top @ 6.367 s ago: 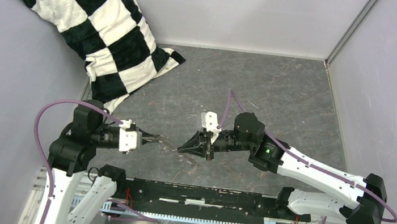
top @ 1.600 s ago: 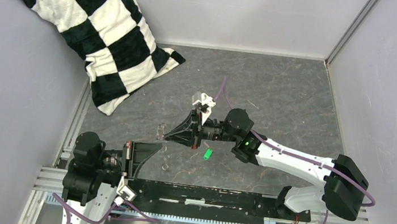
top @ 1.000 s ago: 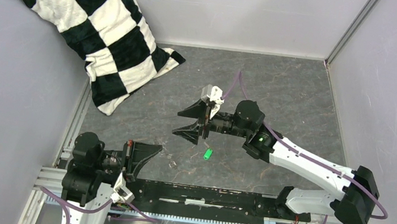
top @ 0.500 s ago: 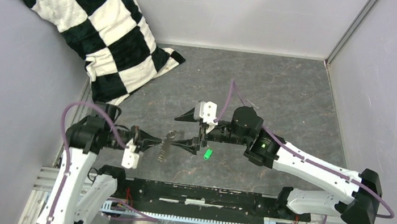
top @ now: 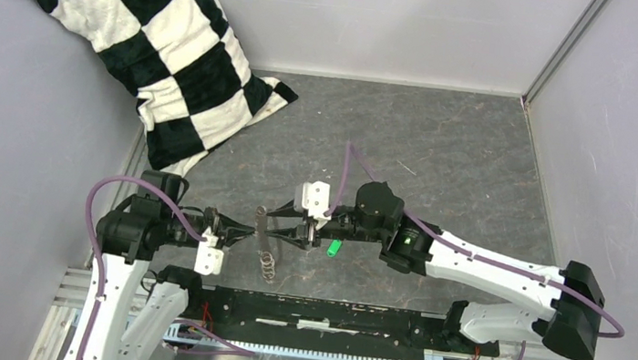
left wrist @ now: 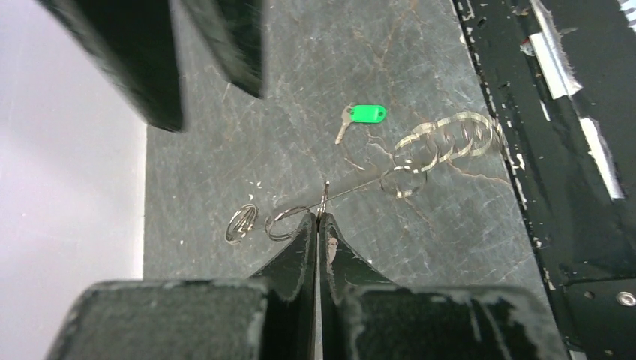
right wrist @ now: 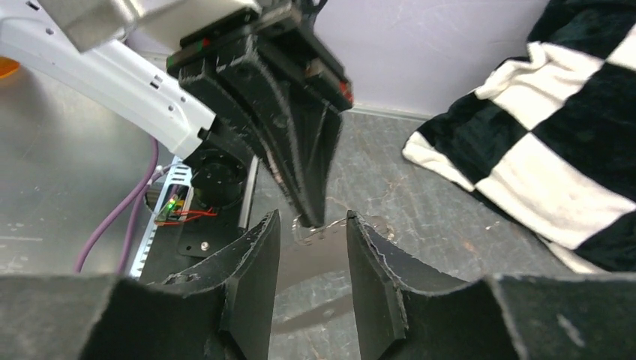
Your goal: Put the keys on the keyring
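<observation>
Two fingers of the left gripper (left wrist: pixel 319 219) press together on the keyring (left wrist: pixel 417 154), pinching its thin wire, which is too fine to trace from above. Around that pinch the right gripper (right wrist: pixel 308 225) stands spread; whether it touches the wire is unclear. Beyond, the key (left wrist: pixel 360 116) lies apart on the table (left wrist: pixel 247 135), its green tag too small to read.
</observation>
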`<state>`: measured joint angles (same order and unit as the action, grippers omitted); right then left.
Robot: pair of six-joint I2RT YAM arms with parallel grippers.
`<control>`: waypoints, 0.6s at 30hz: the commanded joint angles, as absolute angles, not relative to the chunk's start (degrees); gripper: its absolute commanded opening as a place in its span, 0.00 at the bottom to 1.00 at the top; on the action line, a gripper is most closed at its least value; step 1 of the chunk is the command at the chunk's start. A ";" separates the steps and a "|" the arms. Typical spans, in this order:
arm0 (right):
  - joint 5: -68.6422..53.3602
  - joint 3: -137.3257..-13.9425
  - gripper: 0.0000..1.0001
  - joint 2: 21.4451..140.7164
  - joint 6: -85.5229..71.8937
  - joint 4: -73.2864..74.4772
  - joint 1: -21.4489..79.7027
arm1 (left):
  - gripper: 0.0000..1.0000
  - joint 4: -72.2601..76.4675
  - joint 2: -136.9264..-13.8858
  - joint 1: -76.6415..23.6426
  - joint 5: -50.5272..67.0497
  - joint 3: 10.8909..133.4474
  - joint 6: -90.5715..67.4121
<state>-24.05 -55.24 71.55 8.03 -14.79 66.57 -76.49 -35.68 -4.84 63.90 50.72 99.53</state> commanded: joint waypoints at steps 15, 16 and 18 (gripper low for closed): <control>-14.64 -58.60 0.42 78.82 15.64 -11.96 73.40 | 0.02 -70.27 -33.81 -4.75 65.50 52.74 89.78; -13.49 -59.18 0.41 79.40 16.11 -11.35 73.65 | 0.02 -70.28 -33.67 -4.79 65.42 52.73 89.86; -11.61 -59.82 0.41 79.84 16.96 -11.03 73.98 | 0.02 -70.72 -33.50 -4.75 65.30 52.73 90.55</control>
<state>-17.28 -55.96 78.78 13.65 -12.16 73.14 -70.96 -34.22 -4.84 63.51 50.74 91.07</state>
